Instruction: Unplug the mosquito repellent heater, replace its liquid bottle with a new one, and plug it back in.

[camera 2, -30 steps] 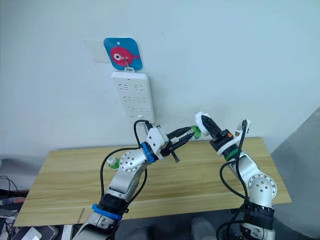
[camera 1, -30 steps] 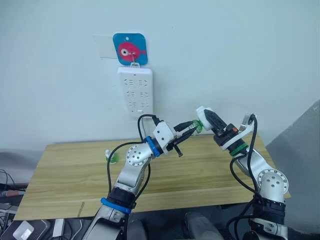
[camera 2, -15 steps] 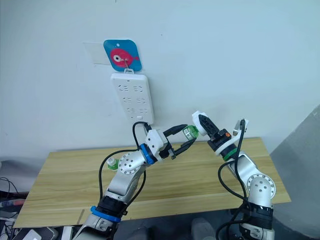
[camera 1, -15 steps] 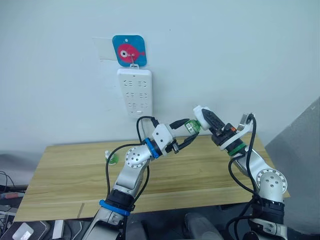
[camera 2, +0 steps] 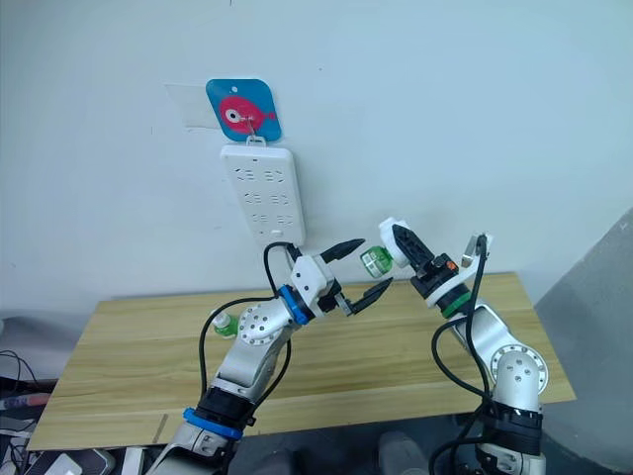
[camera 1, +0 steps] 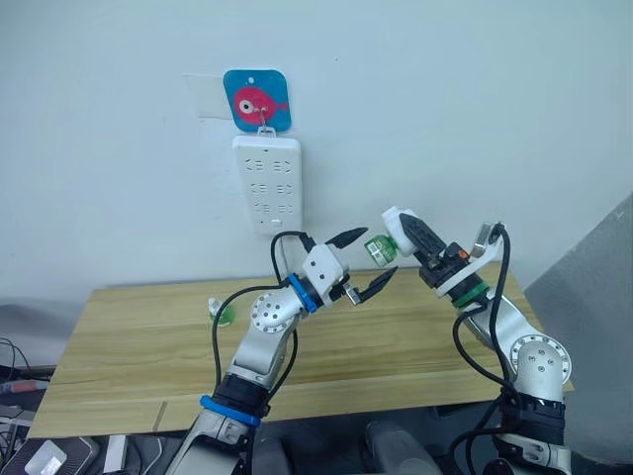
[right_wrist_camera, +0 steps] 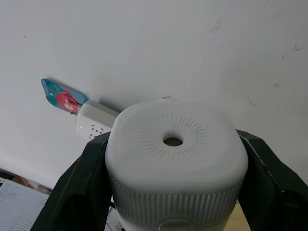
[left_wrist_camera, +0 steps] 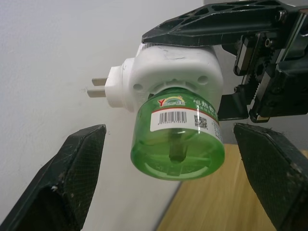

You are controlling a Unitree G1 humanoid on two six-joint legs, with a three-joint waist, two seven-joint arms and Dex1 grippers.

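Note:
Above the table's back right, my right gripper (camera 1: 399, 227) is shut on the mosquito repellent heater (camera 1: 394, 222), a white rounded unit with a vent hole (right_wrist_camera: 173, 141) and two prongs (left_wrist_camera: 97, 86). A green liquid bottle (left_wrist_camera: 179, 139) is seated in the heater's underside. My left gripper (camera 1: 381, 251) is open, with one finger (left_wrist_camera: 72, 178) on each side of the bottle, apart from it. A second green bottle (camera 1: 220, 313) stands on the table at the left.
A white multi-socket power strip (camera 1: 267, 183) hangs on the wall below a blue card with a pink fish (camera 1: 257, 99). The wooden table (camera 1: 129, 346) lies below both arms. Cables lie on the floor at the far left.
My left gripper has opened from a grip on the green bottle, its fingers now spread wide on either side. The right gripper and heater have barely moved.

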